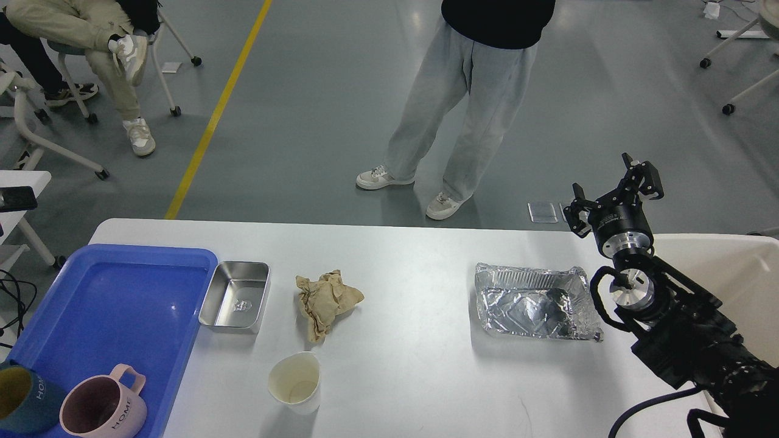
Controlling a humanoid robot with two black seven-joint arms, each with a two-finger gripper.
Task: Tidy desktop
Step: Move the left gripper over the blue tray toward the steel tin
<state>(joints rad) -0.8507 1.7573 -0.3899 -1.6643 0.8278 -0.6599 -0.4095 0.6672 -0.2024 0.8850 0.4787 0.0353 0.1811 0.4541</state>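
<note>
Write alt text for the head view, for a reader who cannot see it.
A white desktop holds a crumpled brown paper, a paper cup standing upright, a steel tin and a foil tray. At left, a blue tray carries a pink mug and a dark mug. The right end effector hangs open above the far right edge.

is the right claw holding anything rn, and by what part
Nothing. The right claw is open and empty, raised past the table's far edge, beyond the foil tray.

place: lab (test floor); grey painted floor (pixel 316 109); yellow line (pixel 214 115); rolling chairs (pixel 152 55)
</note>
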